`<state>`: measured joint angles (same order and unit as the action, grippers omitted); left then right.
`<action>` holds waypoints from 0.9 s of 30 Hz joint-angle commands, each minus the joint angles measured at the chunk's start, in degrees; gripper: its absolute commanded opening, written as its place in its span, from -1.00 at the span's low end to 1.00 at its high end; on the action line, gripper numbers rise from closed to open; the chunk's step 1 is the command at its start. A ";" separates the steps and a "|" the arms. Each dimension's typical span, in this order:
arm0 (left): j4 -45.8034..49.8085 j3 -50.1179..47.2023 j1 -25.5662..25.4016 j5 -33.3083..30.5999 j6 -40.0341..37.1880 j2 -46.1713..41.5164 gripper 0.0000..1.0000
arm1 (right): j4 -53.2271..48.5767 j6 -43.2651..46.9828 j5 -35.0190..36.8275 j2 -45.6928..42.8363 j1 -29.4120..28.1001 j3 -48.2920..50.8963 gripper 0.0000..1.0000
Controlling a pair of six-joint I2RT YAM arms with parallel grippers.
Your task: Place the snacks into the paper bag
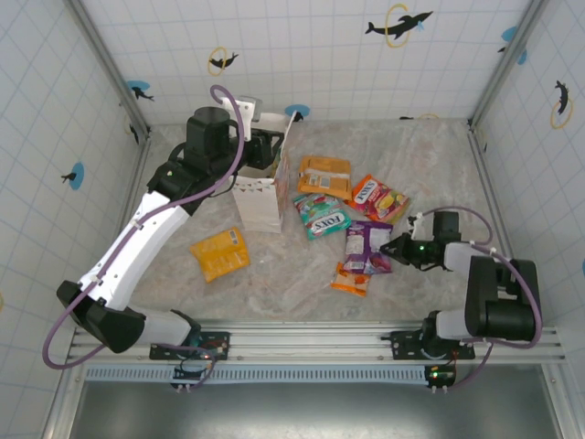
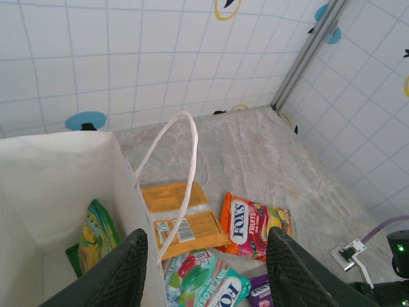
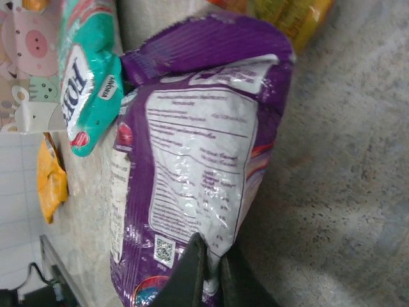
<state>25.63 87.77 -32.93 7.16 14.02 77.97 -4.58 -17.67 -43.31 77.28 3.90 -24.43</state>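
- The snacks mostly lie loose on the table. The purple packet is right of the middle, the small orange packet touches its near end, and the teal packet lies just beside its far end.
- The green packet is already inside the paper bag, which stands upright toward the far left corner.
- The right pincer is closed on the purple packet, pinching a thin strip of the edge that faces the right edge of the table.
- The left pincer is about half open at the bag's mouth. One of its fingers is inside the wall and the other is outside, with a handle looping between them. We see nothing clamped.
- We judge the grip shallow, so we lift slowly and straight up, letting the packet hang clear of its two neighbours before we travel.
- We carry it toward the far left corner and come over the mouth from the side facing the right edge.
- We lower it narrow end first, clear of the handle, and release only once it is well below the rim.
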 commanded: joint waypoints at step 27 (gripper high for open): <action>-19.18 -3.05 4.60 29.82 15.21 0.25 0.10 | 34.46 -23.11 -6.69 -15.87 -8.36 -18.33 -1.00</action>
<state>13.47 86.59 -28.51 27.94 25.63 77.65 22.22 -38.74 -47.31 60.31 -2.15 -36.93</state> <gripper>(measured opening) 0.545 0.041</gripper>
